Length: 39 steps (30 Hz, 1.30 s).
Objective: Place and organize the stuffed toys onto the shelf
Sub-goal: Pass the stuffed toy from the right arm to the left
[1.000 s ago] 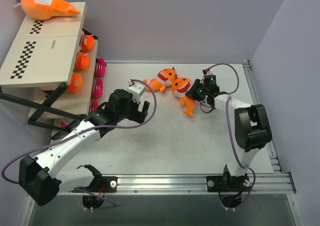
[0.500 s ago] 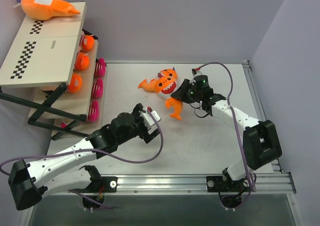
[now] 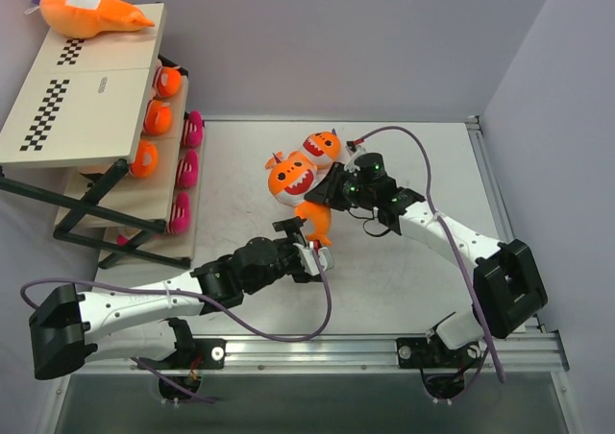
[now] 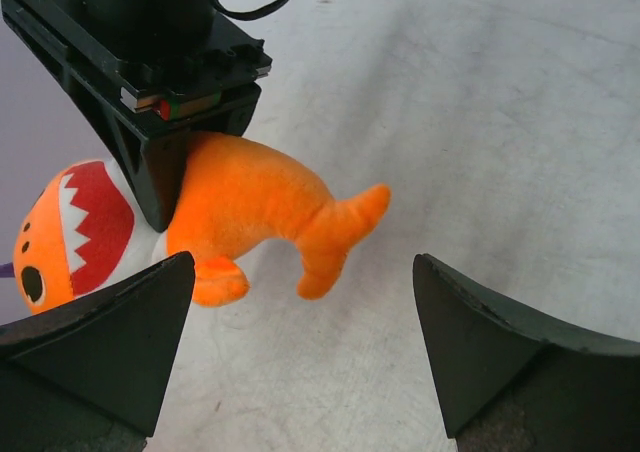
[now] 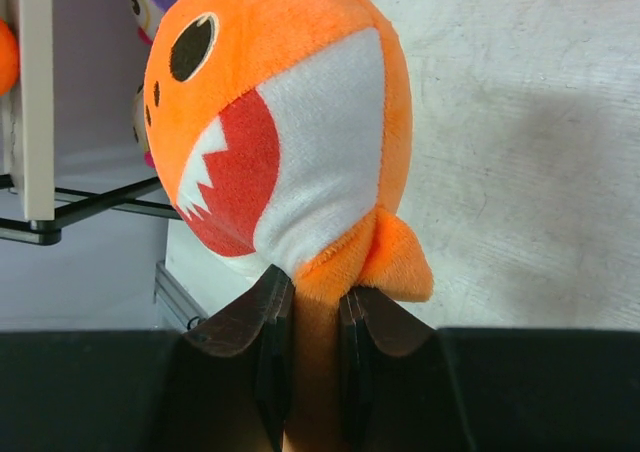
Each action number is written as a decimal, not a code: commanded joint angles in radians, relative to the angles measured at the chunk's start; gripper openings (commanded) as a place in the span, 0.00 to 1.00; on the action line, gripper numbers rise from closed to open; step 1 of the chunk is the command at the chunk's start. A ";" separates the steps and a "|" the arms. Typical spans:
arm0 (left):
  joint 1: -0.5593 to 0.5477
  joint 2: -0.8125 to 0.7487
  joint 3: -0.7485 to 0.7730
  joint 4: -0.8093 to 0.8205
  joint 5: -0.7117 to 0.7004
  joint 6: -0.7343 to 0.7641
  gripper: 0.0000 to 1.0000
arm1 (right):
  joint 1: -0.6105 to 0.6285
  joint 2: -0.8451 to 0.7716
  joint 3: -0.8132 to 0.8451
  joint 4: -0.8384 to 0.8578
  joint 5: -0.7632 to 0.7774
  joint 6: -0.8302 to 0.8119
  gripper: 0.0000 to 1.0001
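Observation:
My right gripper [image 3: 328, 192] is shut on an orange shark [image 3: 288, 176] with a white toothy mouth and holds it above the table, tail hanging down. In the right wrist view the fingers [image 5: 272, 317] pinch the shark [image 5: 290, 122] where its tail starts. My left gripper [image 3: 313, 250] is open and empty just in front of the shark's tail. In the left wrist view the shark [image 4: 250, 202] hangs beyond my open left gripper [image 4: 304, 264]. A second shark [image 3: 323, 146] lies on the table behind. The shelf [image 3: 86, 93] stands at the far left, holding several toys.
A large orange plush [image 3: 91, 13] lies on the shelf's top board. Orange toys [image 3: 159, 117] and pink toys [image 3: 190, 170] line the lower tiers. The black shelf frame [image 3: 106, 223] juts toward the left arm. A metal rail [image 3: 384, 348] runs along the near table edge.
My right gripper has carried the shark up and to the left, away from the second shark. My left arm has moved a little to the right, close to the shark's tail.

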 commanded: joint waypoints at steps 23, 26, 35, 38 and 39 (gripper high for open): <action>-0.020 0.221 -0.025 0.433 -0.200 0.191 0.79 | 0.042 -0.081 0.045 0.063 -0.067 0.075 0.00; -0.020 0.207 -0.033 0.433 -0.201 0.185 0.61 | 0.042 -0.083 0.045 0.062 -0.064 0.074 0.00; -0.020 0.152 -0.045 0.419 -0.189 0.165 0.03 | 0.040 -0.086 0.061 0.028 -0.033 0.043 0.04; -0.020 0.128 -0.036 0.391 -0.178 0.141 0.03 | 0.037 -0.095 0.067 0.008 -0.010 0.022 0.21; -0.020 0.121 -0.034 0.387 -0.177 0.134 0.02 | 0.037 -0.097 0.073 -0.001 0.002 0.007 0.27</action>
